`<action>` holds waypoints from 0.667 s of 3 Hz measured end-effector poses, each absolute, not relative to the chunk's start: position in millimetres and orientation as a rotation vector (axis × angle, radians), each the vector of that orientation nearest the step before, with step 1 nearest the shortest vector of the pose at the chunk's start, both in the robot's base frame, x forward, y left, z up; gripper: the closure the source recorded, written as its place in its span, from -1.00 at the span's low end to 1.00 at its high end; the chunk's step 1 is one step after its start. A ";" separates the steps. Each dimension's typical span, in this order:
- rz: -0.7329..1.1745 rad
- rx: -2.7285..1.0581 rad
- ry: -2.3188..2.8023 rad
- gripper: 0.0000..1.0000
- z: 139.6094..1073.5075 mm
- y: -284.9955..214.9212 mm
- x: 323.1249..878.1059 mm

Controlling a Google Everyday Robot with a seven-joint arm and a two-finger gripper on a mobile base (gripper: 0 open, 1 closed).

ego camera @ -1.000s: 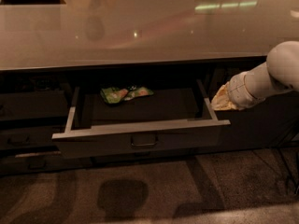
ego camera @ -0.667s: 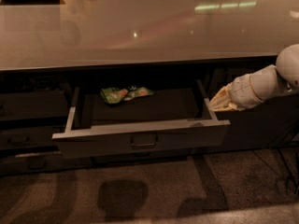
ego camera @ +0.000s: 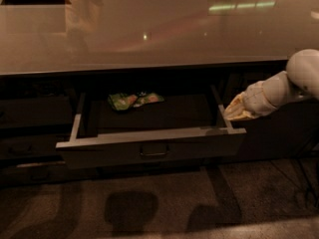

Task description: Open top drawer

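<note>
Top drawer (ego camera: 199, 142) has the gripper (ego camera: 235, 112) just beside its right wall, at the right of the frame. The jaws are together, and over the last second the gripper has only sunk slightly, clear of the loop handle (ego camera: 153, 152). The drawer has not moved: it stands pulled out under the table (ego camera: 149, 39) edge at lower centre, a green packet (ego camera: 134, 100) showing inside — so the opening looks done.
</note>
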State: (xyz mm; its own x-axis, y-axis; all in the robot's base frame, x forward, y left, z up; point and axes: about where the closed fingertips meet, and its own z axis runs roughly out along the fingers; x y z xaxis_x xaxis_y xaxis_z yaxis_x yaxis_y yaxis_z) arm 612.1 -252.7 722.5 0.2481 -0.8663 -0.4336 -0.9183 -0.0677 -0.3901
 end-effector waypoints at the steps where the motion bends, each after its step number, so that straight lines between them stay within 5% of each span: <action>1: 0.152 -1.939 1.679 1.00 698.9 -261.3 617.1; 2: 0.152 -1.939 1.678 1.00 698.9 -261.3 617.1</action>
